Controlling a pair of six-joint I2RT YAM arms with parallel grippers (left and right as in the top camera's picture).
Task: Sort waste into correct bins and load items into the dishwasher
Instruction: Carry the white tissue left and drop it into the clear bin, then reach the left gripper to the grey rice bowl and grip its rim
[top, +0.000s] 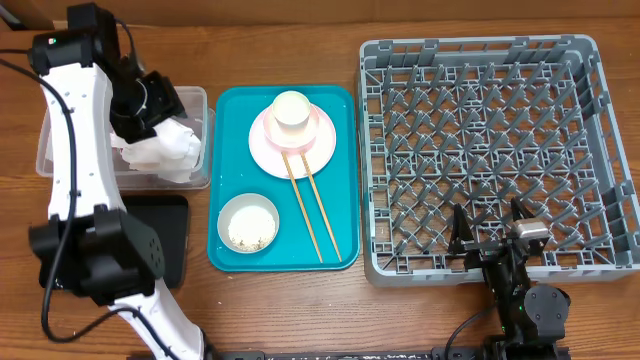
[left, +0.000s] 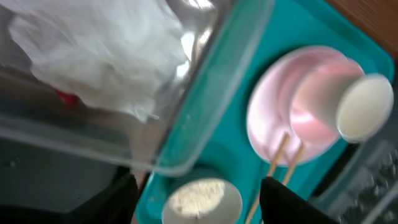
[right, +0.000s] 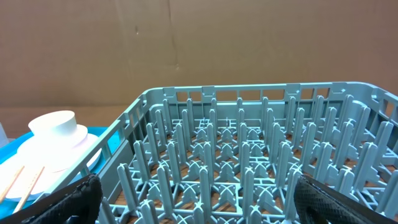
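Observation:
A crumpled white napkin (top: 165, 150) lies in the clear tub (top: 203, 96); in the left wrist view the napkin (left: 99, 56) covers a red sauce packet (left: 65, 96). My left gripper (top: 152, 105) hovers open and empty over the tub; its fingers (left: 199, 208) frame a pale bowl of rice-like grains (top: 248, 222). A pink plate (top: 315, 150) carries a white cup (top: 291, 110), with two chopsticks (top: 312, 215) beside them. My right gripper (top: 490, 238) is open at the front edge of the grey dish rack (top: 480, 60). The grey-green bowl is in view.
Plate, cup, bowl and chopsticks sit on a teal serving tray (top: 340, 240). The black tray (top: 168, 235) lies in front of the tub, partly under my left arm. The rack's pegs (right: 249, 174) fill the right wrist view, with the cup (right: 59, 124) to the left.

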